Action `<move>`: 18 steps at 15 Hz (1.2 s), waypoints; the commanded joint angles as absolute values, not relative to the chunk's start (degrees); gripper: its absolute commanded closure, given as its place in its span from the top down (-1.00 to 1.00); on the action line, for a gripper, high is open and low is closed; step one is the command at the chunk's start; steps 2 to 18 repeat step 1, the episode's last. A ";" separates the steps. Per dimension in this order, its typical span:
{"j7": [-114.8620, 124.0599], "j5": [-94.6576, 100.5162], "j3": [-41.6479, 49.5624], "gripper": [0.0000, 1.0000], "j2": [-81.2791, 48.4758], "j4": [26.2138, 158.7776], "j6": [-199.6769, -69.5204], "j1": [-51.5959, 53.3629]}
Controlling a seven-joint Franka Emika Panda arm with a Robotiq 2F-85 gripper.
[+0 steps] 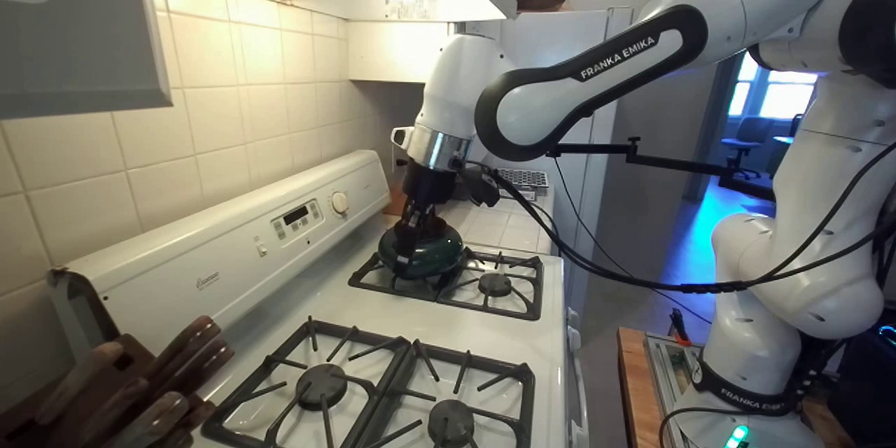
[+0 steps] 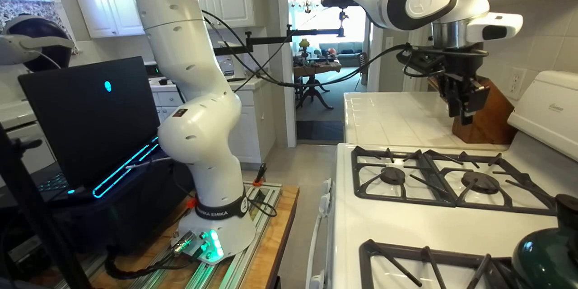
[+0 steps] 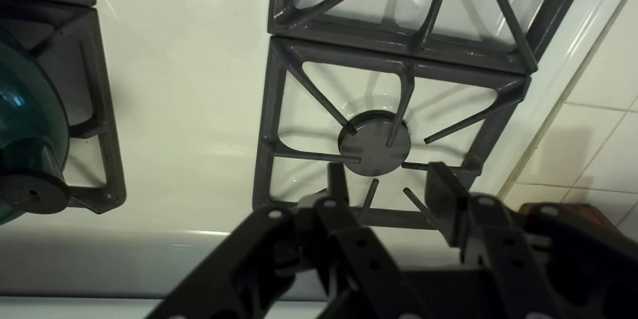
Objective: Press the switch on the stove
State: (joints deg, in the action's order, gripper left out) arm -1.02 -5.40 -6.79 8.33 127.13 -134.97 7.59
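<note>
White wall tiles [image 1: 210,112] rise behind a white stove [image 1: 336,304]. Above its burners [image 3: 375,147] hangs the gripper [image 3: 389,187], its jaws clearly apart; through the gap the wrist view shows bars of a grate [image 3: 266,149], with nothing held between the fingers [image 3: 446,204], which appear to touch nothing. Only in an exterior view does the small switch [image 1: 261,248] show, on the stove's back panel [image 1: 168,294], below and left of the display [image 1: 297,215], with the round knob [image 1: 339,203] farther along. In an exterior view the gripper overlaps the green kettle [image 1: 437,255], yet the wrist view puts the kettle at its left edge, well apart from the fingers. In an exterior view a wooden block [image 2: 490,124] stands on the counter [image 2: 388,117] behind the gripper, and a dark laptop [image 2: 90,117] sits beside the arm [image 2: 198,117].
</note>
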 commanded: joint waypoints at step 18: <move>-0.96 -5.37 -6.83 -0.07 8.32 127.00 -134.78 7.57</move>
